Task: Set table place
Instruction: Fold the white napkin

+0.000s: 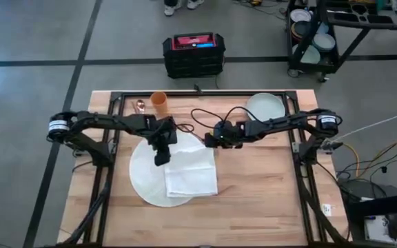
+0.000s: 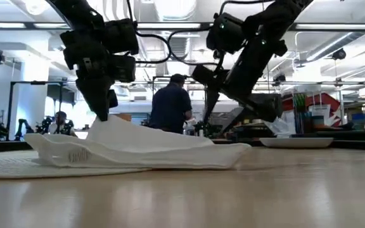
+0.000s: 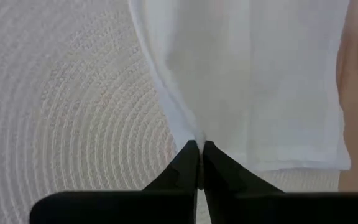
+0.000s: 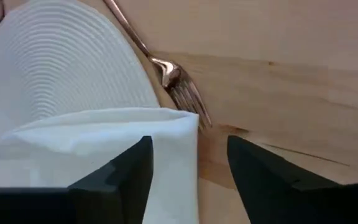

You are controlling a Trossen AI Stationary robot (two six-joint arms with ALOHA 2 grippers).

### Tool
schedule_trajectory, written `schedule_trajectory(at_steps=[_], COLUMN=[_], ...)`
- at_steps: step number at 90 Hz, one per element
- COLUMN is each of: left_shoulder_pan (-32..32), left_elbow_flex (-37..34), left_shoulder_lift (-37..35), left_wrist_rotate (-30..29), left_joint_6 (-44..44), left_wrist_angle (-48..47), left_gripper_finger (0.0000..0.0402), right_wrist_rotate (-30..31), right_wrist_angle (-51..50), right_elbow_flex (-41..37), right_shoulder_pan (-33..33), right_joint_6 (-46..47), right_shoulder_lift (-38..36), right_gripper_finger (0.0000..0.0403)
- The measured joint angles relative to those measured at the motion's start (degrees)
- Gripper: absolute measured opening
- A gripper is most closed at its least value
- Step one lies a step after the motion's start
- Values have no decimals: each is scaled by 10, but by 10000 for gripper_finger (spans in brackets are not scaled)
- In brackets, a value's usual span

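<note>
- Left gripper (image 1: 161, 160) is pinched tight on a fold of the white napkin (image 1: 191, 172); its wrist view shows the two dark fingertips (image 3: 188, 163) pressed together with cloth caught between them, over the mat.
- Right gripper (image 1: 207, 140) hovers just off the mat's far-right edge with its fingers spread wide and nothing in them; in its wrist view the napkin's near corner sits between and just ahead of the fingers.
- Round white mat (image 1: 147, 180) lies left of centre on the light-wood table (image 1: 267, 200); the napkin lies mostly on the mat's right side, with only its right edge and corners over the wood.
- Judging by this, the step in hand is arranging the napkin; the pale plate (image 1: 265, 106), well beyond the mat to the far right, and the orange cup (image 1: 158, 102), beyond it at the far edge, are not yet placed.
- Next move likely calls for drawing the cloth flat without dragging the mat.
- Mat is woven in fine concentric rings; napkin is soft, limp and creased, humped where pinched.
- Copper-toned fork (image 4: 166, 71) lies on the wood, beside the mat's edge, close to the napkin's corner.
</note>
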Motion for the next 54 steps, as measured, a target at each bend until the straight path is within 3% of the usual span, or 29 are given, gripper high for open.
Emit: schedule_trajectory(at_steps=[29, 54], left_shoulder_pan=[-1, -1], left_elbow_flex=[0, 0], left_shoulder_lift=[-38, -56], left_wrist_rotate=[-1, -4], left_joint_6=[0, 0], left_wrist_angle=[-6, -8], left_gripper_finger=[0, 0], right_wrist_rotate=[-3, -16], right_wrist_angle=[-1, 5], right_elbow_flex=[0, 1], right_shoulder_pan=[0, 0], right_joint_6=[11, 21], right_shoulder_lift=[7, 9], right_gripper_finger=[212, 206])
